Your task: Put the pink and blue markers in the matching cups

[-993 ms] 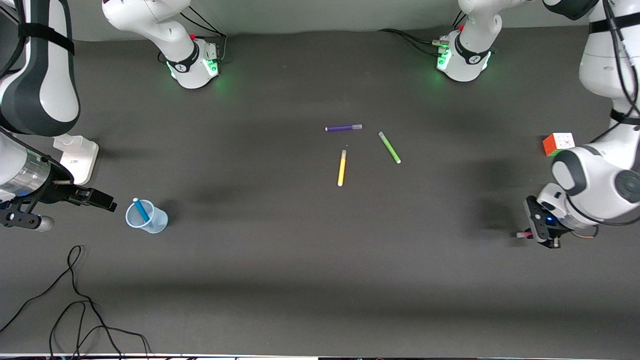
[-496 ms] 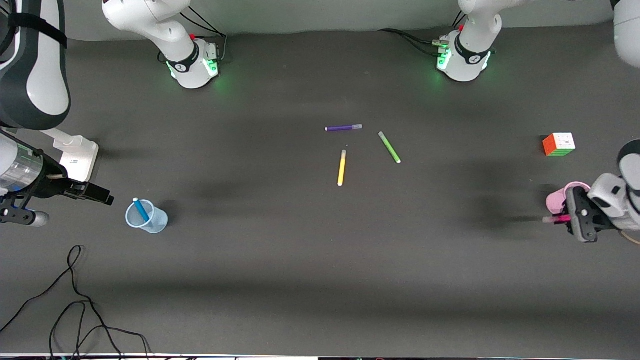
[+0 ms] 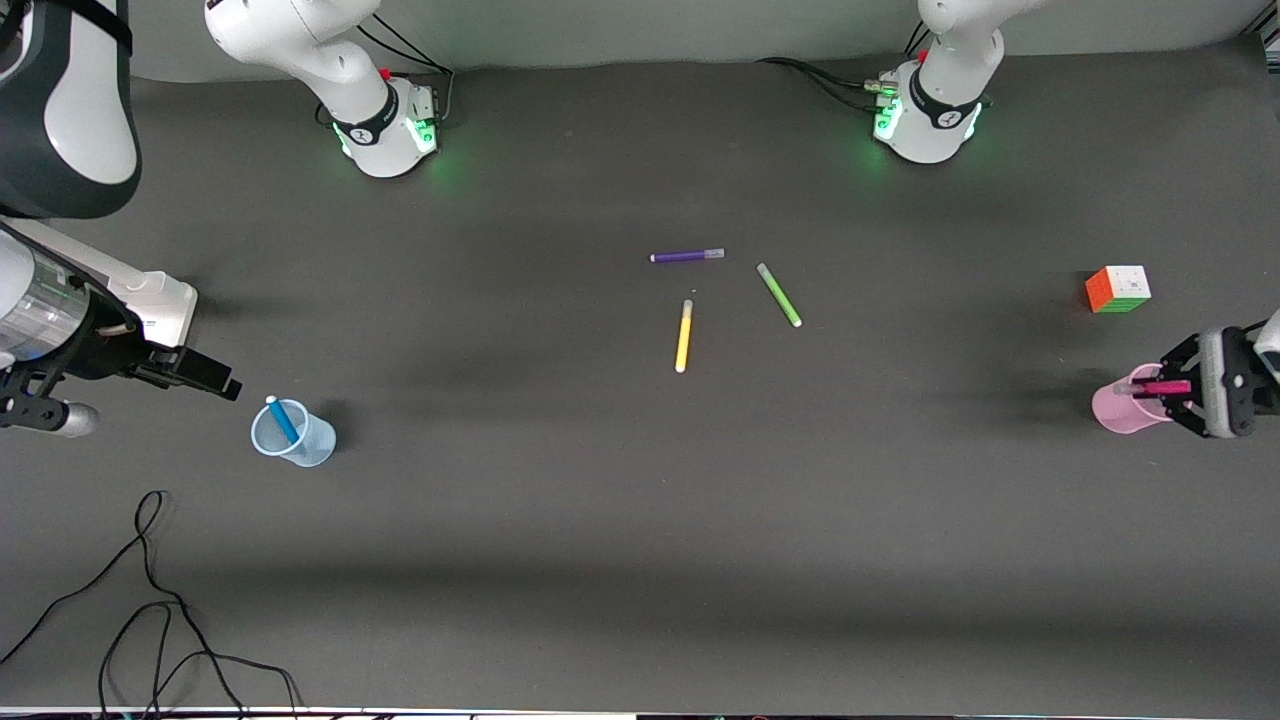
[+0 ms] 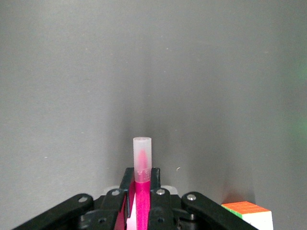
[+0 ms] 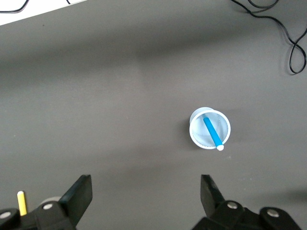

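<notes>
Here the left gripper point(image 3: 1180, 386) is clamped on the pink marker point(image 3: 1160, 386), a slim magenta pen whose pale translucent cap point(image 4: 142, 158) sticks out past the closed fingers point(image 4: 156, 184) in the left wrist view. It hangs over the pink cup point(image 3: 1125, 405), a small translucent light-pink tumbler standing at the left arm's end of the desk point(image 3: 640, 520), and the pen is held above the cup's mouth, not yet inside. A multicoloured puzzle cube point(image 3: 1117, 288) sits farther from the front camera than that cup, well apart from it. At the right arm's end the blue marker point(image 3: 282, 420) already leans in the blue cup point(image 3: 293, 434), a pale-blue see-through tumbler; the mid-blue pen rests tilted against the rim with its pale end up. The right gripper point(image 3: 150, 395) waits above the desk near that cup with its jaws spread wide and nothing between them. Near the middle of the desk lie three more pens, apart from one another: a purple pen point(image 3: 687, 256) farthest from the camera, a green pen point(image 3: 779, 295) beside it, and a yellow pen point(image 3: 684, 336) nearest. A black cable point(image 3: 150, 600) loops over the desk close to the front camera at the right arm's end.
</notes>
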Robot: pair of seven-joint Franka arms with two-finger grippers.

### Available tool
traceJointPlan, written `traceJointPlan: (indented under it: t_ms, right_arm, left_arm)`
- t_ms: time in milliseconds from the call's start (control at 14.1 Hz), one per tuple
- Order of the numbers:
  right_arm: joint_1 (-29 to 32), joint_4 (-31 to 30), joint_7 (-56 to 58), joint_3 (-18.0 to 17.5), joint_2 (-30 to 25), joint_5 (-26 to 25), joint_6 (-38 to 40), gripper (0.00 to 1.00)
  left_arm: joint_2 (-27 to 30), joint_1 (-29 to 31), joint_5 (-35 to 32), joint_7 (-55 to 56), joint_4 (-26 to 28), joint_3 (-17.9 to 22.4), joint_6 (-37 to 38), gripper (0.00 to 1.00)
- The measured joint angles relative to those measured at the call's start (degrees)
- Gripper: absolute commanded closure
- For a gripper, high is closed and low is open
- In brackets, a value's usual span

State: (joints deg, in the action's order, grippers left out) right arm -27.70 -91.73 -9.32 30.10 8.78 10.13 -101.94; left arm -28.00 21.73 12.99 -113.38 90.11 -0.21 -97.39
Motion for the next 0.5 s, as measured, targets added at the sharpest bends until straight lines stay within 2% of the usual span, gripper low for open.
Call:
traceJointPlan:
  t_ms: [71,284,354,496]
  right_arm:
    - [1.3,0.2,0.0,-1.0,-0.6,0.0,1.3,0.0]
    - [10.8,1.1,0.0,-10.3,-2.5,-0.1,4.1,0.0]
    - [12.5,1.7,0.0,-12.3,-3.0,-0.6,5.5,0.0]
    - [13.1,2.5,0.0,-14.0,-4.2,-1.9,6.5,0.0]
  left_arm:
    - [-0.2,1.2,1.8,-2.2,0.3,0.0,0.8,1.0]
    - [-1.2,4.0,6.2,-7.9,0.7,0.0,3.4,1.0]
    - [-1.5,4.8,7.5,-9.5,0.9,0.0,4.1,1.0]
    - [-2.2,6.5,9.3,-11.1,0.9,0.0,5.3,1.0]
